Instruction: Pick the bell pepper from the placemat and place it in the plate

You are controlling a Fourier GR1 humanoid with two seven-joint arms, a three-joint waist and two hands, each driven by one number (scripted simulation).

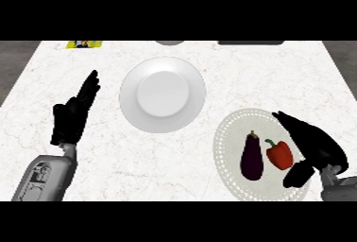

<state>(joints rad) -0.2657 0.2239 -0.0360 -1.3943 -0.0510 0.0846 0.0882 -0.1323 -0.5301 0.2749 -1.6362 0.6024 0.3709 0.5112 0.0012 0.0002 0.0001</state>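
Right hand (pixel 314 144) hangs over the right edge of the placemat (pixel 233 142), its fingers spread wide and reaching toward the far side, the thumb low near the mat's near edge; it holds nothing, and from this steep view I cannot tell whether it touches the mat or floats above it. Just to its left lies the bell pepper (pixel 279 153), red with a green stem, resting on the placemat and not yet lifted; no finger is curled round it, though the palm sits just beside it, perhaps partly over it. Beside the pepper, on the side away from the hand, lies an eggplant (pixel 251 156), dark purple, lengthwise on the same mat and close to the pepper without clearly touching it.

Nothing lies in the plate (pixel 162 93); it sits on the bench (pixel 97 156) up and to the left of the placemat, near it but apart. Left hand (pixel 75 113) rests open at the left of the view, fingers straight and pointing away, well clear of everything.

As a judgement: the task is at its start; the approach looks nearly made, but the grasp, the lift, the carry across to the plate and the release all remain. Closing on the pepper calls for care, since the eggplant lies so near that the fingers could nudge it.
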